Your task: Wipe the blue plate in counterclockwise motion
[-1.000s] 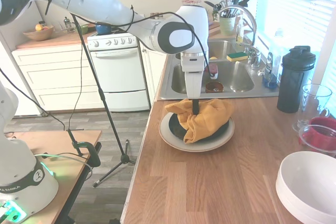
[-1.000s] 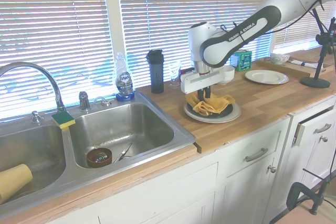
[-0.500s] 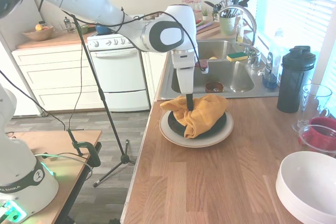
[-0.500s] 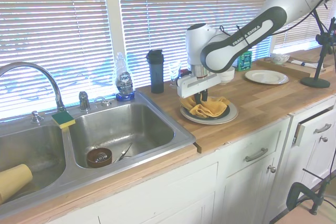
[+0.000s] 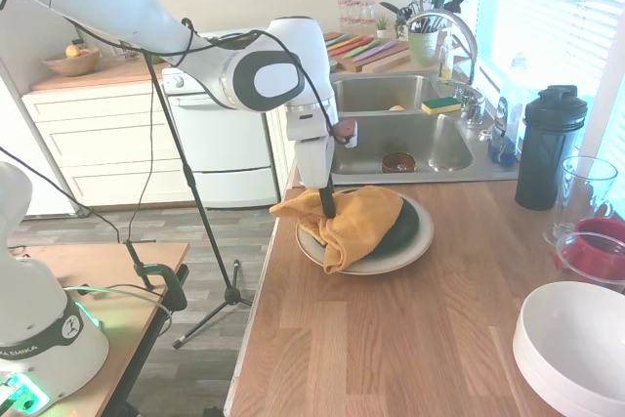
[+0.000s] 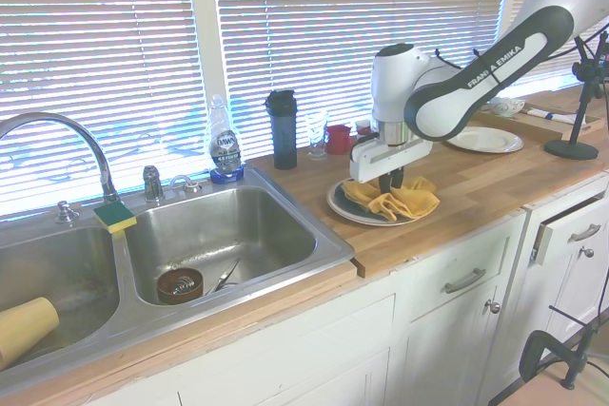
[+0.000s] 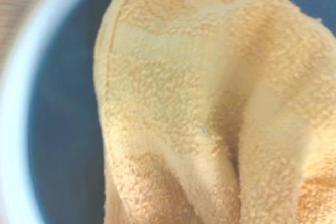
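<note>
On the blue plate (image 5: 402,229), the tool (image 5: 327,204) (fingers closed) grips a yellow cloth (image 5: 347,221).

A butcher-block wooden counter (image 5: 410,339) runs beside a steel sink (image 5: 410,139) set into its far end. Near the sink, a cream plate (image 5: 391,259) rests directly on the wood close to the counter's left edge. Along the right side, by the window, stand a black shaker bottle (image 5: 549,148), a clear glass (image 5: 584,187) and a red cup (image 5: 598,246). A large white bowl (image 5: 576,344) sits at the near right.
</note>
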Action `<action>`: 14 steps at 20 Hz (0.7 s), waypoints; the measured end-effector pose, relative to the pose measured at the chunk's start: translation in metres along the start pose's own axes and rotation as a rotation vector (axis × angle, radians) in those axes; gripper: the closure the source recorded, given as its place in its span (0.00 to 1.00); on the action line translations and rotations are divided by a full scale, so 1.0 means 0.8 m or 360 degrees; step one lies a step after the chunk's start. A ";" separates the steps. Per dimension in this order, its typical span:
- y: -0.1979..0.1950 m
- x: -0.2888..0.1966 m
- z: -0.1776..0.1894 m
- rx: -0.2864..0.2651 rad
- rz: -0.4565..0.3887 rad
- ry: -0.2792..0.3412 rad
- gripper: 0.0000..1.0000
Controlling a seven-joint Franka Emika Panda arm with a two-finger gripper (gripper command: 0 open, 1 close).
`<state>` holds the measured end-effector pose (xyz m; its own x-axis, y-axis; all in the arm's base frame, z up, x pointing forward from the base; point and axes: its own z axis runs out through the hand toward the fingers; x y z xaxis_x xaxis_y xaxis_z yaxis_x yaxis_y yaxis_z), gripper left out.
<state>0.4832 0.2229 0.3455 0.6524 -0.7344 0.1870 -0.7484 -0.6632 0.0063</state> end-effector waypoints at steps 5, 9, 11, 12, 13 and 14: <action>-0.002 0.043 0.013 -0.0034 0.0063 -0.0070 1.00; -0.029 0.073 0.017 -0.0086 0.0104 -0.0107 1.00; -0.045 0.082 0.018 -0.0104 0.0112 -0.0117 1.00; -0.053 0.085 0.018 -0.0109 0.0113 -0.0120 1.00; -0.060 0.086 0.018 -0.0116 0.0111 -0.0123 1.00; -0.067 0.086 0.017 -0.0122 0.0106 -0.0126 1.00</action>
<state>0.5701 0.2060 0.3443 0.6061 -0.7875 0.1117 -0.7953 -0.6019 0.0721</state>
